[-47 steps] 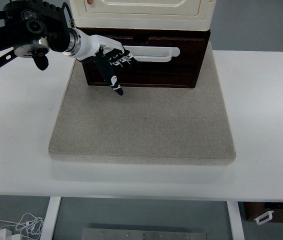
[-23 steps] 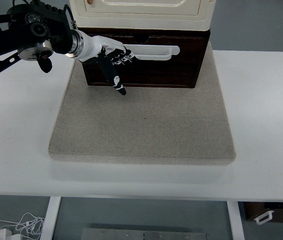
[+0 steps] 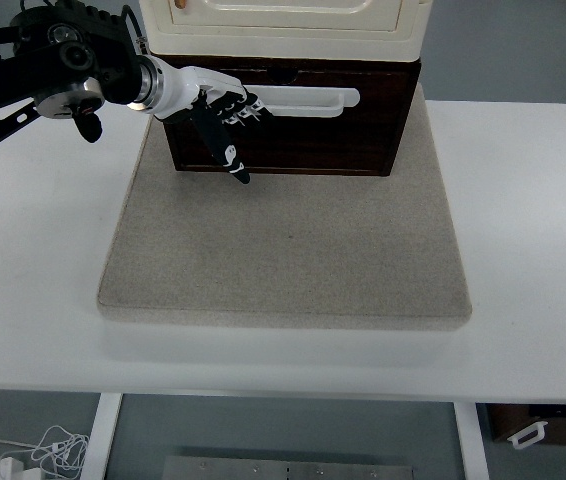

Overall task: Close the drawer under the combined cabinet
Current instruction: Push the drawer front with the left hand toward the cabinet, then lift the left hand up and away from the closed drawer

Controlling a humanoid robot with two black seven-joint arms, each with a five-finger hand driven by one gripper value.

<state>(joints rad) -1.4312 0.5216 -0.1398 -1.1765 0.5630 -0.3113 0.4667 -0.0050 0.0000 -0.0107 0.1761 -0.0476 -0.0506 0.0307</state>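
Observation:
A dark brown drawer (image 3: 303, 135) with a white handle (image 3: 308, 102) sits under the cream cabinet (image 3: 283, 25) at the top of the top view. Its front stands out only slightly past the cabinet's body. My left hand (image 3: 225, 125) comes in from the left edge and rests flat against the left part of the drawer front, fingers (image 3: 231, 158) extended and pointing down-right, holding nothing. The right arm does not show.
The cabinet stands on a grey felt mat (image 3: 283, 245) on a white table (image 3: 523, 260). Below the table's front edge lie white cables (image 3: 23, 455) on the floor at bottom left, and a dark box (image 3: 543, 425) sits at bottom right.
The left hand has shifted slightly up toward the cabinet against the drawer front; the drawer front looks a little further in.

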